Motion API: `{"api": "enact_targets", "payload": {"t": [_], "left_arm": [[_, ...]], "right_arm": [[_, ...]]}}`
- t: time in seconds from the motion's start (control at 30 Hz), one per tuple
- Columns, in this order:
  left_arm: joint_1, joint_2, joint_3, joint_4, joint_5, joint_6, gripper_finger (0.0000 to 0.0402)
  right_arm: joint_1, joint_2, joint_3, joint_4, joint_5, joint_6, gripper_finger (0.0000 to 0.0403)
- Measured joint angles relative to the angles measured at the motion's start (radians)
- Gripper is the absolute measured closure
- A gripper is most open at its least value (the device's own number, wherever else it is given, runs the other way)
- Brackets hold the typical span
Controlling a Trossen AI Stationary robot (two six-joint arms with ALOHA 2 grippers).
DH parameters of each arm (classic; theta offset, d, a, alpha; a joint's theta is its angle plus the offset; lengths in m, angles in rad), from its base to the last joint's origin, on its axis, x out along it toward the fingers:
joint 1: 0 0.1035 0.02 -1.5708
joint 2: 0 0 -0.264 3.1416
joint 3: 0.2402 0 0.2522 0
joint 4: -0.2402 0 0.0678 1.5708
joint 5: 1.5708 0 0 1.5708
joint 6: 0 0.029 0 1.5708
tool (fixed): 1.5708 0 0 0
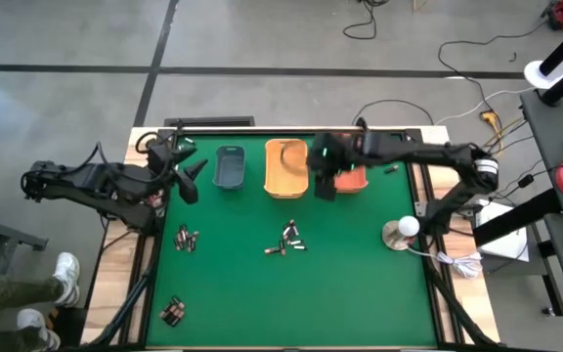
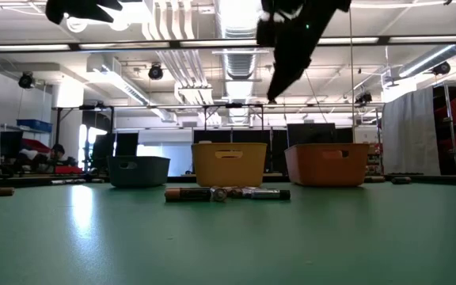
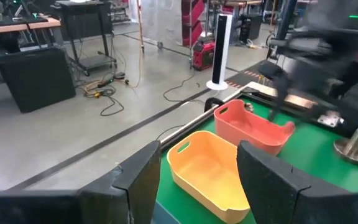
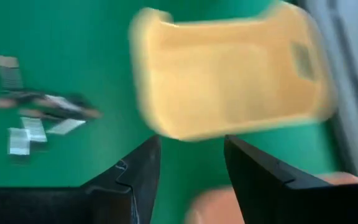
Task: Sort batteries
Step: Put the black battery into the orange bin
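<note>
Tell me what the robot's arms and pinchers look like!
Both arms are dark, almost black, with chunky joints. The right arm shows a tiny green light near its wrist. Each gripper, like the left gripper and right gripper, has two flat, dark fingers.

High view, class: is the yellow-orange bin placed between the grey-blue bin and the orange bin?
Yes. The yellow-orange bin sits in the row's middle, with the grey-blue bin on one side and the orange bin on the other.

Both my arms are dark, near black, built of jointed segments with black cables looped along them. Left pincer: two broad, flat, matte-black fingers with angular stepped edges. Right pincer: same dark wedge-shaped fingers. A small green light glows on my right wrist housing. A pale ring marks my right arm's elbow joint.
</note>
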Motion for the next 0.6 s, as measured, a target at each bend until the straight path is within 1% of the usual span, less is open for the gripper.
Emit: {"api": "enact_targets", "payload": {"t": [0.13, 0.2, 0.3, 0.43, 0.6], "left_arm": [[0.0, 0.021, 0.0, 0.001, 0.058, -0.003, 0.021], [0.0, 0.032, 0.0, 0.0, 0.098, -0.004, 0.021], [0.0, 0.045, 0.0, 0.001, 0.156, -0.004, 0.021], [0.0, 0.063, 0.0, 0.0, 0.213, -0.003, 0.021], [-0.001, 0.081, 0.0, 0.001, 0.228, 0.01, 0.021]], "right_arm": [[0.172, 0.038, -0.023, 0.111, 0.0, 0.112, 0.0241], [0.244, 0.075, -0.033, 0.176, 0.002, 0.136, 0.0244], [0.322, 0.145, -0.036, 0.27, 0.006, 0.146, 0.0247], [0.367, 0.262, -0.008, 0.337, 0.023, 0.221, 0.0252], [0.377, 0.392, 0.055, 0.341, 0.027, 0.236, 0.0257]]}}
